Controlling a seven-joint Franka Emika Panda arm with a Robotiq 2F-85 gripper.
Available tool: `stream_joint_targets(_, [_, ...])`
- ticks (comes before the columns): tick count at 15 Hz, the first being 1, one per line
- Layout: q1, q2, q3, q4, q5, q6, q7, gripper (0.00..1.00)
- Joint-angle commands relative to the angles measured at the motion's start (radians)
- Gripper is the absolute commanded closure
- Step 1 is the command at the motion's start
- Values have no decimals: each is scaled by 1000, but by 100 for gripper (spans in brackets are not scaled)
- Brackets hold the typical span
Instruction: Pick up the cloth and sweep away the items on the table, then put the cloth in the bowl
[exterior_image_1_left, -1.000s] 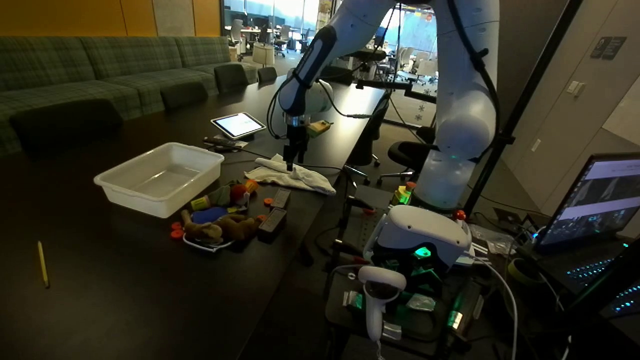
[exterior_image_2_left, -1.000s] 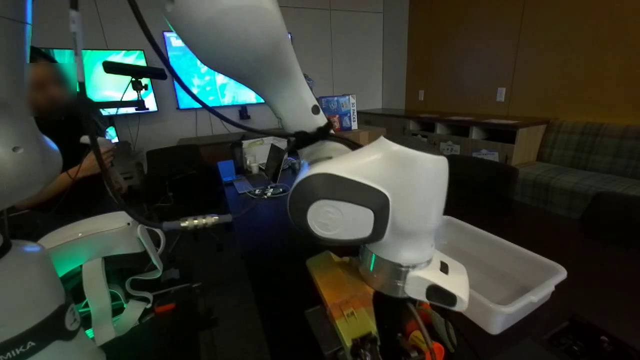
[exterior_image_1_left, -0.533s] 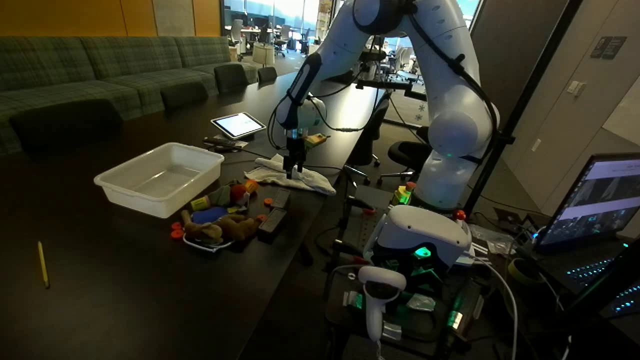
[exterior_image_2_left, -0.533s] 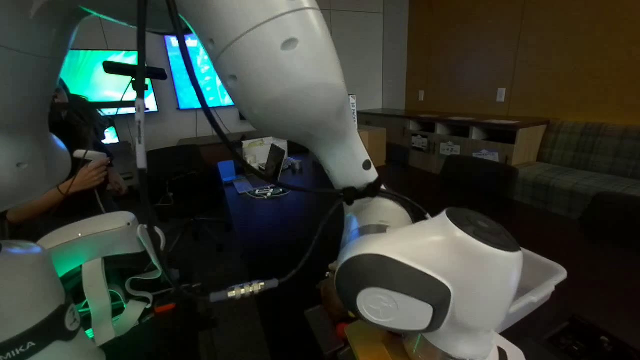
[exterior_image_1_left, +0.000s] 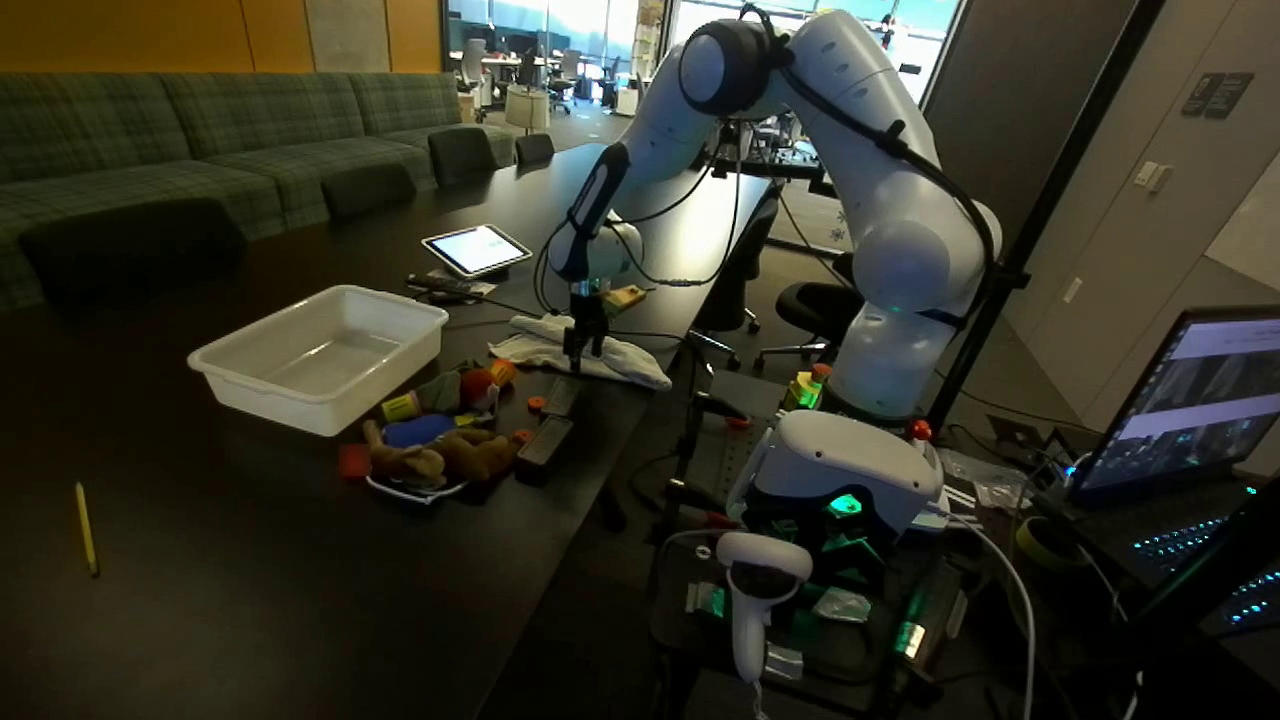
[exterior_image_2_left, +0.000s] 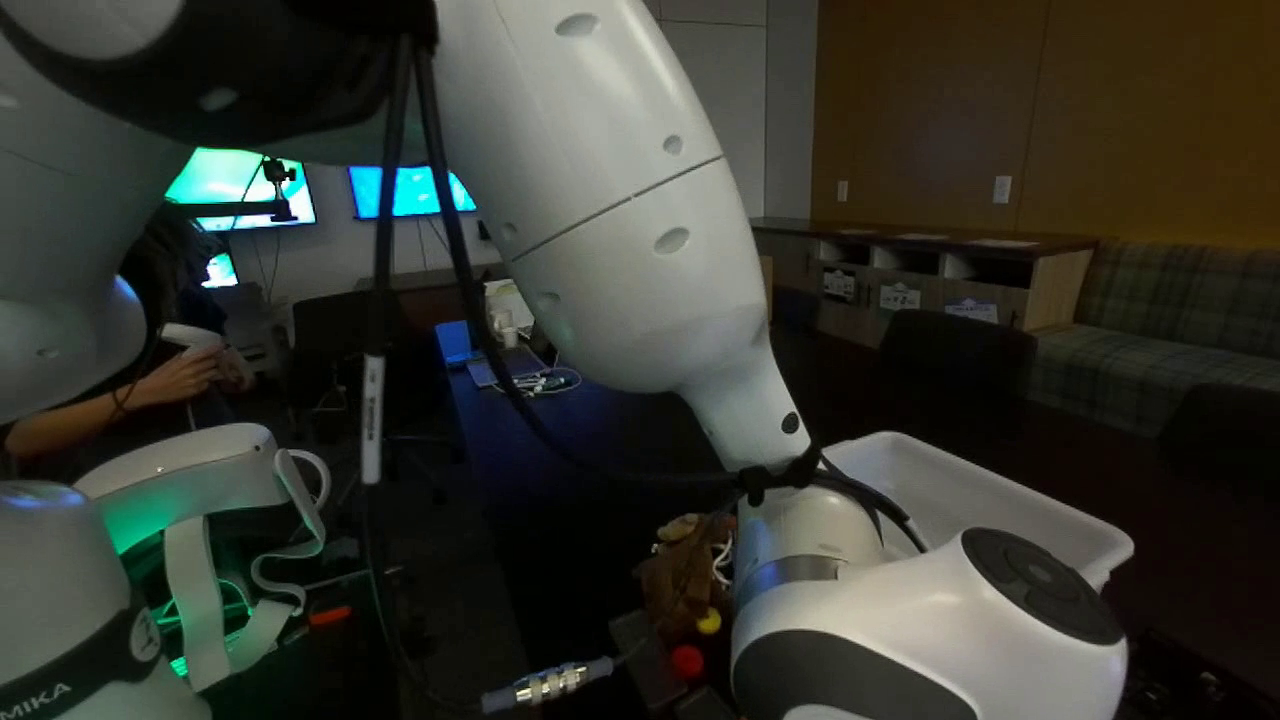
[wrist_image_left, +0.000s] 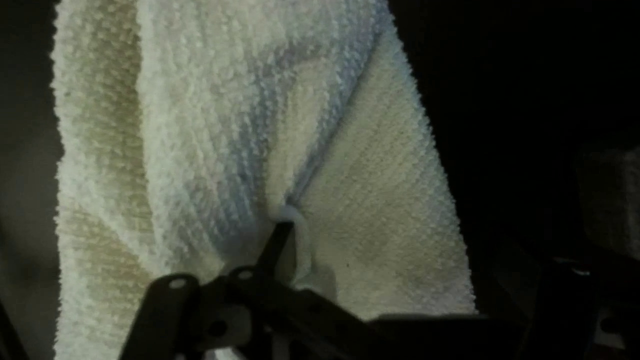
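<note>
- One cloth (exterior_image_1_left: 622, 360) lies on the bench (exterior_image_1_left: 250, 600), near the centre of the frame in an exterior view; the step in hand looks like picking it up, and the next move probably calls for lowering slightly and pinching it firmly.
- Its long axis there runs left to right, dropping toward the lower right, where the narrower end points; in the wrist view it runs top to bottom, creased aslant from upper right toward the centre.
- The jaws stand wide apart at the cloth, holding nothing; whether they touch it I cannot tell.
- Toward the lower left, the items (exterior_image_1_left: 480, 455) sit clustered, not yet swept.
- Past them, centre left, stands the white bin (exterior_image_1_left: 385, 382), the cloth's final place.
</note>
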Motion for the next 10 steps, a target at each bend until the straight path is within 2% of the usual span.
stream_joint_targets(1, [6,85,-11,93,-33,30,56,0])
stream_joint_targets(4, [8,111,-20,129,-38,22,88,0])
stream_joint_targets(5, [10,114,-22,135,-39,18,95,3])
stream_joint_targets(6, [13,112,-26,135,-45,9,102,26])
stream_joint_targets(8, [20,109,-35,131,-58,2,119,29])
stream_joint_targets(10, [26,94,-44,116,-78,-9,127,43])
